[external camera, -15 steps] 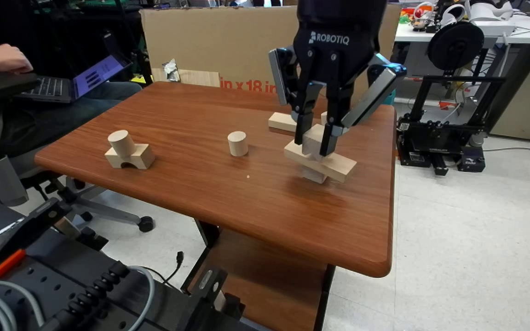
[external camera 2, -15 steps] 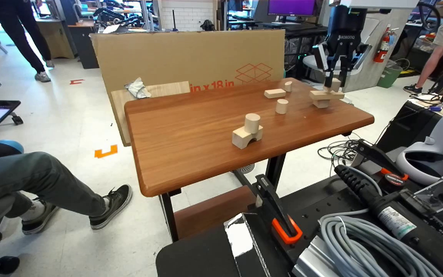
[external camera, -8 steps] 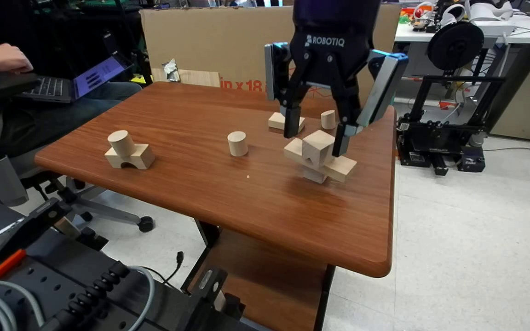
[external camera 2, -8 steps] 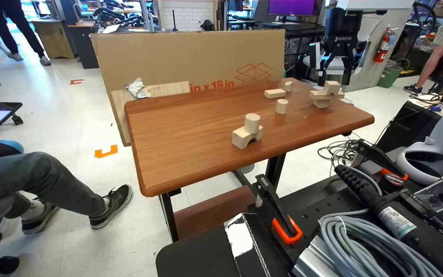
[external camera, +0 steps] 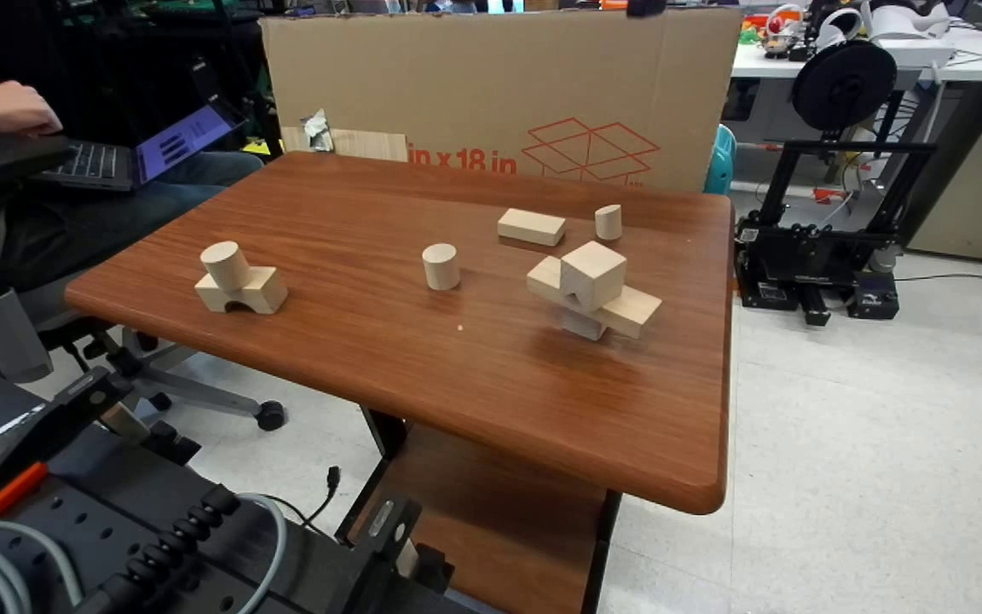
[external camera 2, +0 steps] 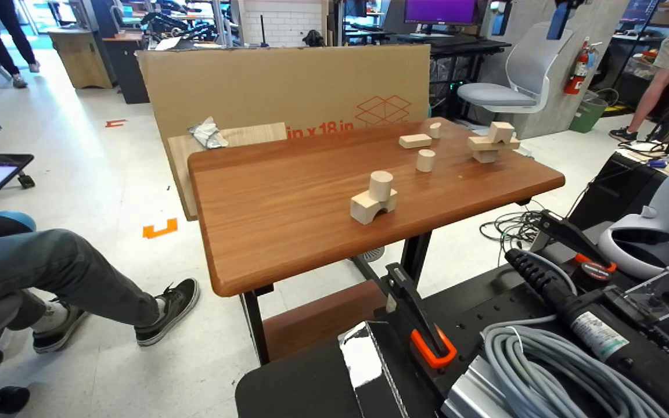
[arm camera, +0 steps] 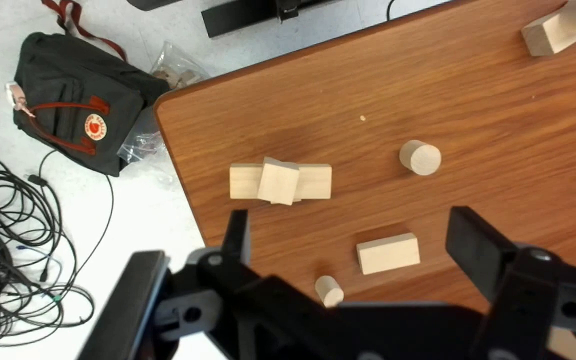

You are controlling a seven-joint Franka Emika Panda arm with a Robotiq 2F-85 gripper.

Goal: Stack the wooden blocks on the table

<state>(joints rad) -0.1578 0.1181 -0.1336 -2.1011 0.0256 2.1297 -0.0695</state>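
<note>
Wooden blocks stand on the brown table (external camera: 355, 341). Toward one end, a notched block (external camera: 595, 275) sits turned across a long flat block (external camera: 634, 312), which lies on a small lower block (external camera: 583, 325). Elsewhere a cylinder (external camera 2: 381, 186) stands upright on an arch block (external camera 2: 363, 209). Loose on the table are a cylinder (arm camera: 420, 157), a rectangular block (arm camera: 389, 254) and a thinner cylinder (arm camera: 329, 291) with a slanted top. My gripper (arm camera: 350, 217) is open, high above the table, with nothing between its fingers. The exterior views catch only bits of it at the top edge.
A large cardboard sheet (external camera: 474, 94) stands behind the table. Beside the stack's end, a backpack (arm camera: 78, 95) and coiled cables (arm camera: 13, 240) lie on the floor. A seated person's leg (external camera 2: 61, 278) is near the table's opposite end. A black clamp (external camera 2: 416, 313) is on the front bench.
My gripper opened and let go of the notched block, which stays on top of the long block. The arm then rose well away, almost out of the exterior views.
</note>
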